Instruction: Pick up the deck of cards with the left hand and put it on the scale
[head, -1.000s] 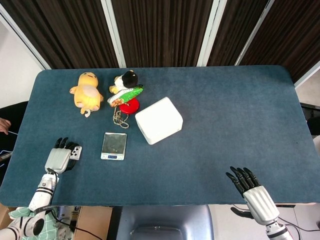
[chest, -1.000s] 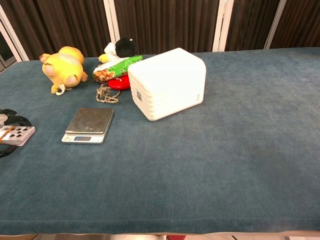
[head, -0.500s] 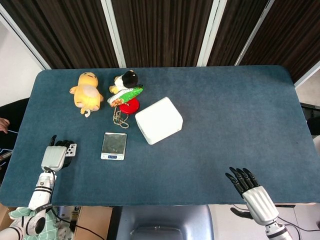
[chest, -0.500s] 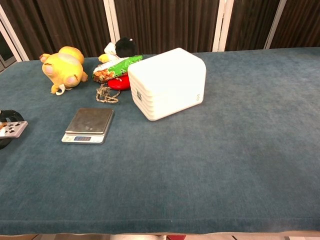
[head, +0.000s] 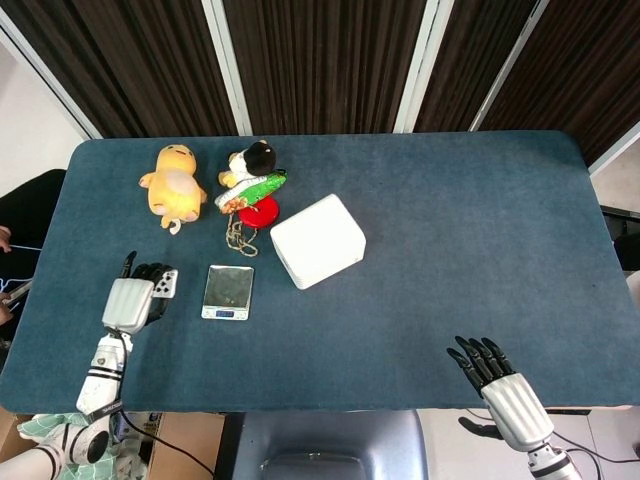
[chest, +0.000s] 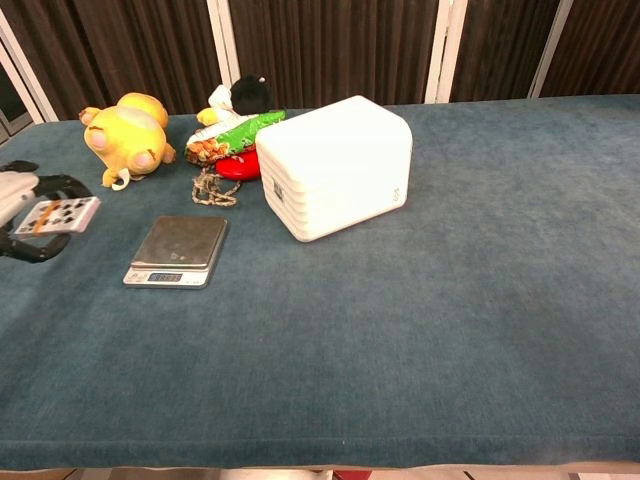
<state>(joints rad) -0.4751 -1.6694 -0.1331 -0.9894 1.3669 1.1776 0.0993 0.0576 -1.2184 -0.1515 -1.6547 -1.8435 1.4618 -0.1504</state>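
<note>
You've lifted the deck of cards (chest: 67, 214) and swung it toward the scale (head: 228, 291); your left hand (head: 133, 301) grips it just beside. Right hand (head: 494, 381) rests, fingers spread, holding nothing.

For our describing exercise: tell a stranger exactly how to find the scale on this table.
Start at the big white box near the middle of the blue table. Just left and nearer the front edge lies the scale. It is the only flat, silvery square, unlike the colourful toys behind it.
</note>
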